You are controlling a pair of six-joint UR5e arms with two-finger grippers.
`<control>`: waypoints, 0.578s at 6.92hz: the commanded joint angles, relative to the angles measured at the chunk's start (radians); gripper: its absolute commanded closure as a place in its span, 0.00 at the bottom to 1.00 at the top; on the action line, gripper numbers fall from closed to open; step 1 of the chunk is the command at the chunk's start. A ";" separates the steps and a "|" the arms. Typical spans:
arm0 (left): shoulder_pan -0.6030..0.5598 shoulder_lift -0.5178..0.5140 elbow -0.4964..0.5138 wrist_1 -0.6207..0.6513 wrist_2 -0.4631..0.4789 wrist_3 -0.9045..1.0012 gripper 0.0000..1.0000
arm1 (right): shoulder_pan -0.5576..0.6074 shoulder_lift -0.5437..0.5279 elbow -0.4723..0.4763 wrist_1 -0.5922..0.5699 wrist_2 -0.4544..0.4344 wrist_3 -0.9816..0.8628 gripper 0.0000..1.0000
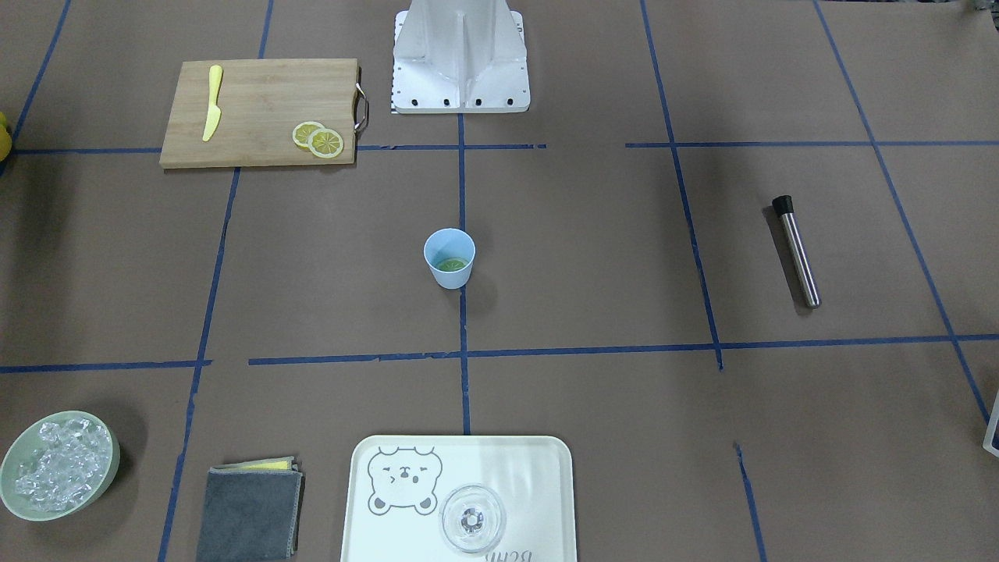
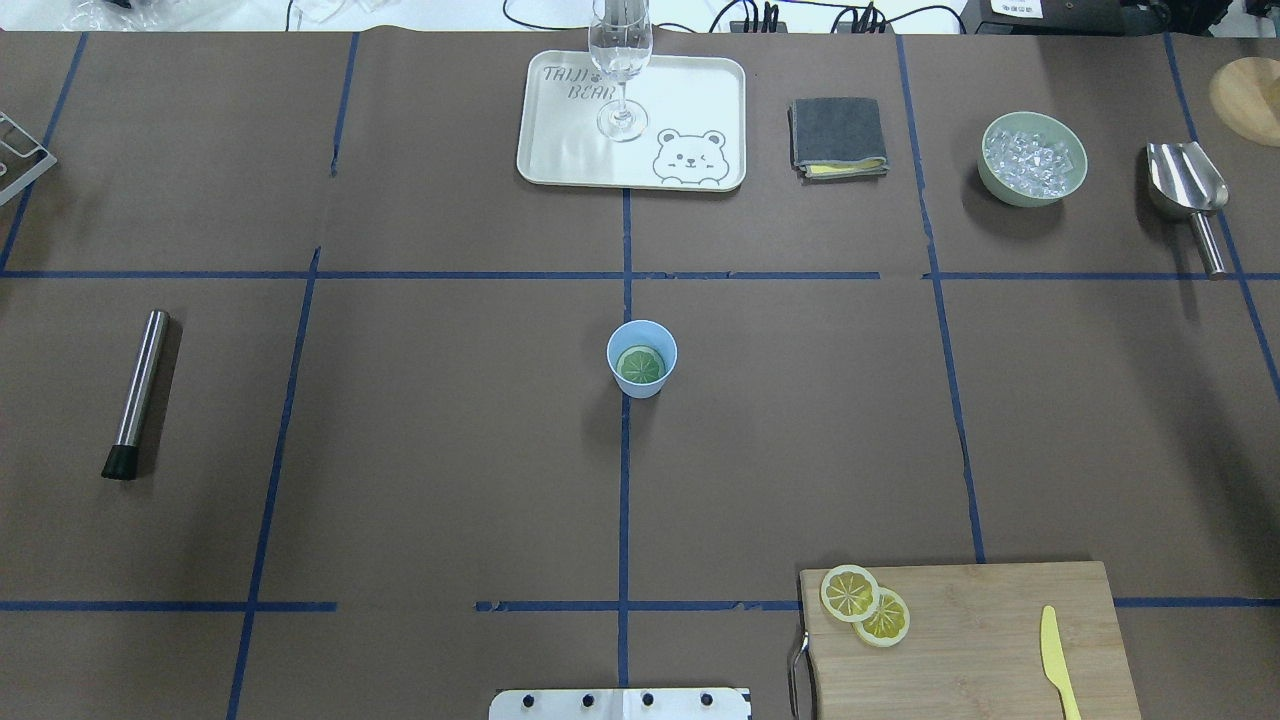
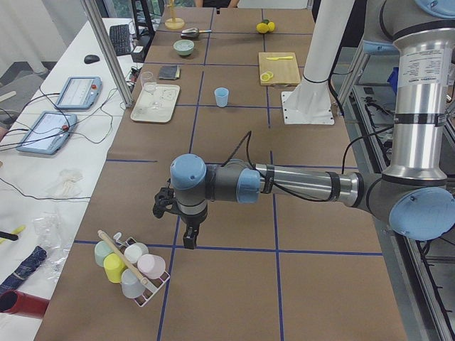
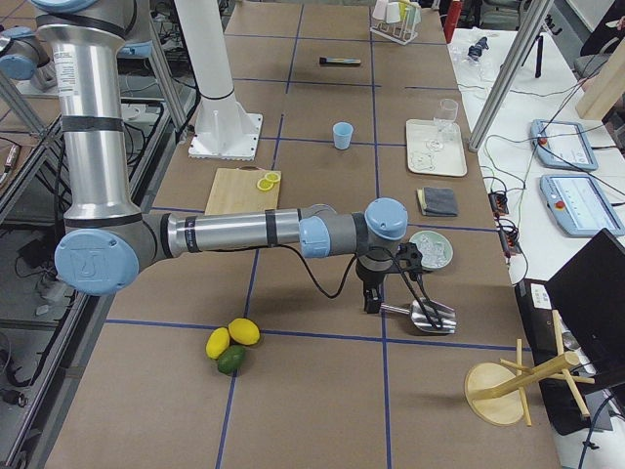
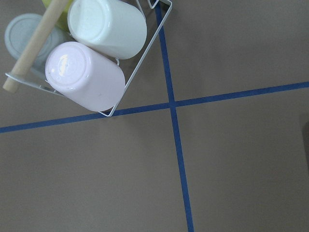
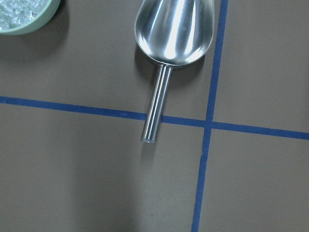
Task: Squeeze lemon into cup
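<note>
The light-blue cup (image 2: 641, 384) stands upright at the table's centre, with a round lime slice (image 2: 640, 365) lying flat inside it. Two lemon slices (image 2: 849, 592) overlap on the wooden cutting board (image 2: 980, 640). Both arms are far from the cup. My left gripper (image 3: 190, 243) hangs over the table end beside a rack of cups (image 3: 131, 266). At the other end of the table, my right gripper (image 4: 371, 307) hangs by the metal scoop (image 4: 428, 315). Neither wrist view shows fingers, and I cannot tell whether either gripper is open or shut.
A yellow plastic knife (image 2: 1055, 660) lies on the board. The bear tray (image 2: 560, 150) holds a clear glass (image 2: 622, 60). A grey cloth (image 2: 838, 135), the green bowl of ice (image 2: 985, 168) and a steel muddler (image 2: 138, 392) are also there. Whole citrus fruits (image 4: 232, 342) lie near the right arm.
</note>
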State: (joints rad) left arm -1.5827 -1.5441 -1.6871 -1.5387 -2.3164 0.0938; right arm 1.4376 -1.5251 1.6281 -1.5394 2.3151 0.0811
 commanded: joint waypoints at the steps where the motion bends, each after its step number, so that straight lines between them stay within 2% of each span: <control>1: 0.001 -0.001 0.029 -0.114 0.011 -0.006 0.00 | 0.001 -0.006 0.001 0.013 0.001 -0.009 0.00; 4: 0.000 -0.002 0.004 -0.078 -0.001 0.003 0.00 | 0.001 -0.001 0.001 0.012 0.015 0.003 0.00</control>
State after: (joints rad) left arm -1.5828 -1.5448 -1.6740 -1.6345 -2.3146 0.0925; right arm 1.4379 -1.5265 1.6240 -1.5279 2.3194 0.0827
